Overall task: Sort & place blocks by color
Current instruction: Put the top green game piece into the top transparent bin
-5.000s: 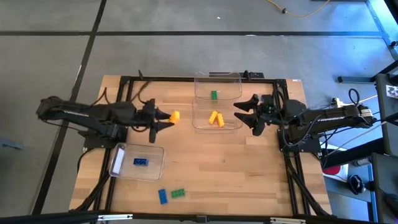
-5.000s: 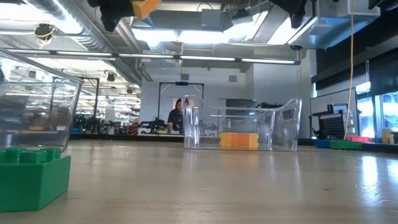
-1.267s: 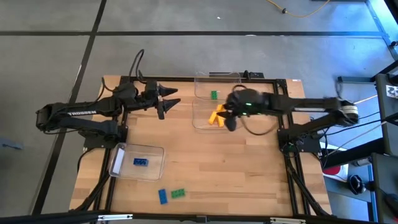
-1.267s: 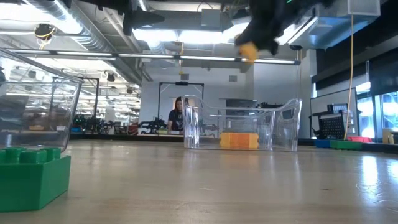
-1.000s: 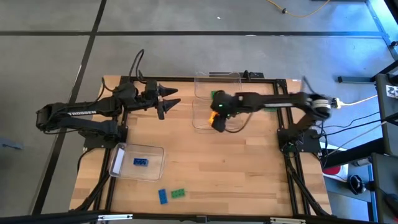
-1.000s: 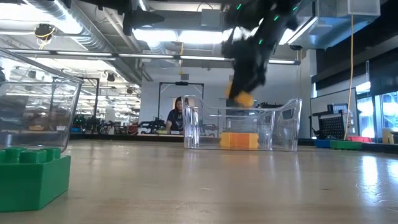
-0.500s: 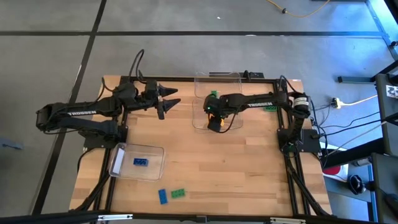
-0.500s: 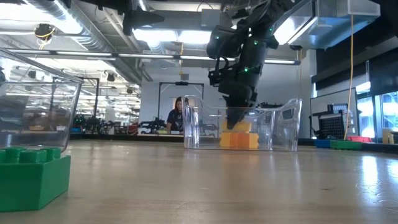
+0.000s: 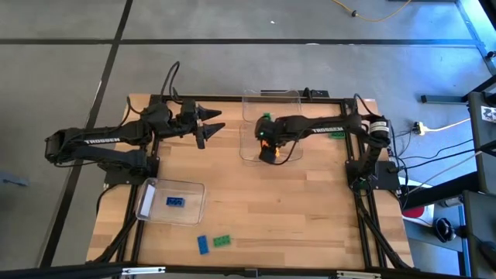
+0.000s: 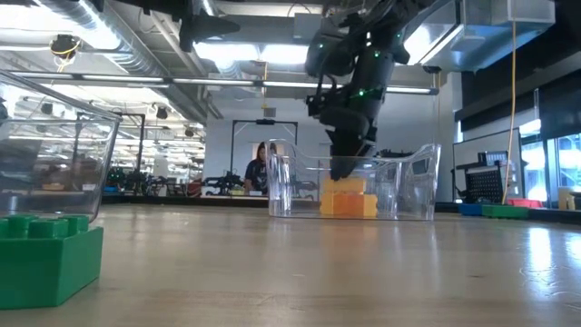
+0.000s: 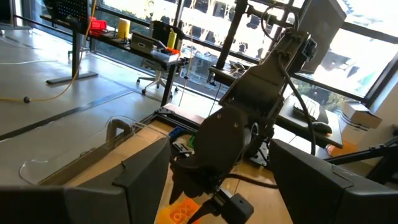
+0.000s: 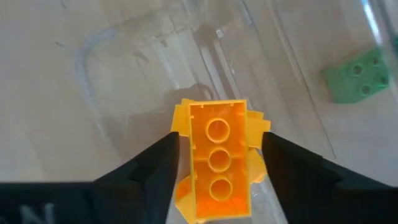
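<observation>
My right gripper (image 12: 217, 162) reaches down into the middle clear bin (image 9: 246, 151) and is open. A yellow-orange brick (image 12: 219, 158) lies between its fingers, hollow side up, with a gap on either side. It rests on other yellow bricks (image 10: 349, 204) on the bin's floor. A green brick (image 12: 356, 76) lies in the far bin (image 9: 271, 105). My left gripper (image 9: 213, 124) hangs open and level over the table's far left, holding nothing. In the near-left bin (image 9: 147, 205) lies a blue brick (image 9: 175, 202).
A loose blue brick (image 9: 202, 244) and a loose green brick (image 9: 222, 240) lie near the table's front edge; the green one fills the low view's left corner (image 10: 45, 259). A black frame (image 9: 356, 194) runs along the table's edges. A person stands far off in the room (image 10: 260, 168).
My right gripper has gone down into the middle bin with the yellow-orange brick, tipped more steeply downward and opening again. The brick, first carried above the bin's rim, now lies on the other yellow bricks.
</observation>
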You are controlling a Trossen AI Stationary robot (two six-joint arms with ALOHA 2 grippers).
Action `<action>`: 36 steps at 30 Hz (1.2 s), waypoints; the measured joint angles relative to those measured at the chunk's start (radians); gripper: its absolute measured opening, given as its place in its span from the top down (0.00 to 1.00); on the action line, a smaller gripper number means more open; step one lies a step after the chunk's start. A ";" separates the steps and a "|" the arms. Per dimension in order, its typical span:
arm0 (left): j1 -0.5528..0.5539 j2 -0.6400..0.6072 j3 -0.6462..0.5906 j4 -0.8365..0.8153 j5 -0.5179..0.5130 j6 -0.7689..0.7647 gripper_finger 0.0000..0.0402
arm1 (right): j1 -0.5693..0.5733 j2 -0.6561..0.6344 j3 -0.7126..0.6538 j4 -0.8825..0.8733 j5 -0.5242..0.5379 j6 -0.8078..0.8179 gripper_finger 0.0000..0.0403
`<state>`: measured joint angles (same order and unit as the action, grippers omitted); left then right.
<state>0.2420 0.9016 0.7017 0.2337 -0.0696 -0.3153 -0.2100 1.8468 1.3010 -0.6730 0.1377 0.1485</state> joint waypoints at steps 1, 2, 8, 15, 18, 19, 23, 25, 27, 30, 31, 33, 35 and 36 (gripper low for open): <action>0.000 0.000 0.000 0.000 0.000 0.000 0.34 | -0.002 -0.009 0.000 -0.001 -0.007 0.000 0.39; 0.000 0.000 0.000 0.000 0.000 0.000 0.34 | -0.007 -0.017 0.000 -0.005 -0.026 0.000 0.36; 0.000 0.000 0.000 -0.001 0.000 0.000 0.34 | -0.039 -0.095 0.000 -0.082 -0.137 0.004 0.21; 0.000 0.000 0.000 -0.001 0.000 0.000 0.34 | -0.042 -0.322 -0.103 -0.112 -0.140 0.007 0.15; 0.000 0.000 0.000 -0.007 0.000 0.000 0.34 | -0.042 -0.472 -0.229 -0.015 -0.142 0.078 0.15; 0.000 0.000 0.000 -0.009 0.001 0.000 0.34 | -0.041 -0.527 -0.277 0.036 -0.144 0.117 0.15; 0.000 0.000 0.000 -0.011 0.008 0.000 0.34 | -0.024 -0.733 -0.471 0.331 -0.167 0.259 0.15; 0.000 0.000 0.000 -0.011 0.008 0.001 0.34 | -0.011 -0.819 -0.557 0.510 -0.167 0.308 0.15; 0.000 0.000 0.000 -0.011 0.007 0.001 0.34 | -0.003 -0.889 -0.629 0.673 -0.154 0.350 0.15; 0.000 0.000 0.000 -0.011 0.004 0.001 0.34 | -0.001 -0.956 -0.690 0.774 -0.087 0.406 0.15; 0.000 0.000 0.000 -0.011 0.004 0.001 0.34 | -0.001 -0.970 -0.698 0.772 -0.073 0.420 0.15; 0.000 0.000 0.000 -0.011 0.004 0.001 0.34 | -0.001 -0.984 -0.701 0.760 -0.059 0.425 0.15; 0.000 0.000 0.000 -0.011 0.004 0.001 0.34 | -0.001 -0.987 -0.701 0.757 -0.055 0.424 0.15; 0.000 0.000 0.000 -0.011 0.004 0.001 0.34 | -0.001 -0.987 -0.701 0.758 -0.055 0.424 0.15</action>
<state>0.2418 0.9020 0.7021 0.2226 -0.0658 -0.3145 -0.2111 0.8601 0.6003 0.0848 0.0831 0.5728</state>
